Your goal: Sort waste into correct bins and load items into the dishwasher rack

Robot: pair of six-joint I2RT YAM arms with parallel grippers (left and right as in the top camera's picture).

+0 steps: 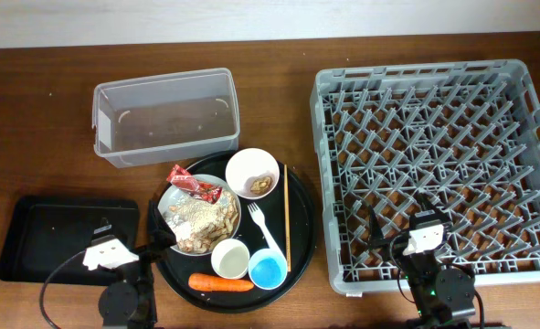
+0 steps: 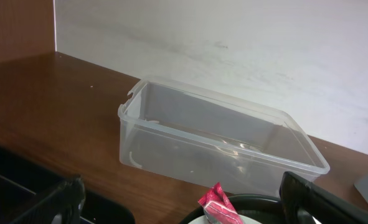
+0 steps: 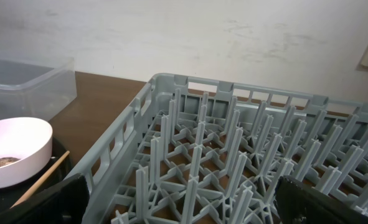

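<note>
Red wrapper [image 1: 193,183] lies among the scraps on the round tray [image 1: 299,247], mid-bench, just near of the clear tub [image 1: 164,148]. Nothing binned yet: first step. Left claw [image 2: 184,193] and right claw [image 3: 184,193] both wide, empty. Next move, by judgement: left claw descends, pinches wrapper.

Taking the round tray [image 1: 299,239] as the clock's centre, the tub [image 1: 164,119] lies at 11 o'clock, the rack [image 1: 434,164] at 3 and the flat tray [image 1: 64,239] at 9. On the round tray, the bowl [image 1: 242,164] sits at 12. The plate [image 1: 234,208] is at 9, with a wrapper [image 1: 192,183] on its far rim. The fork [image 1: 262,227] lies near the middle and the chopstick [image 1: 286,219] along the 3 o'clock side. A cup [image 1: 230,259] stands at 6, a second cup [image 1: 268,270] at 5, and a carrot [image 1: 221,283] lies at the 6 o'clock rim.
</note>
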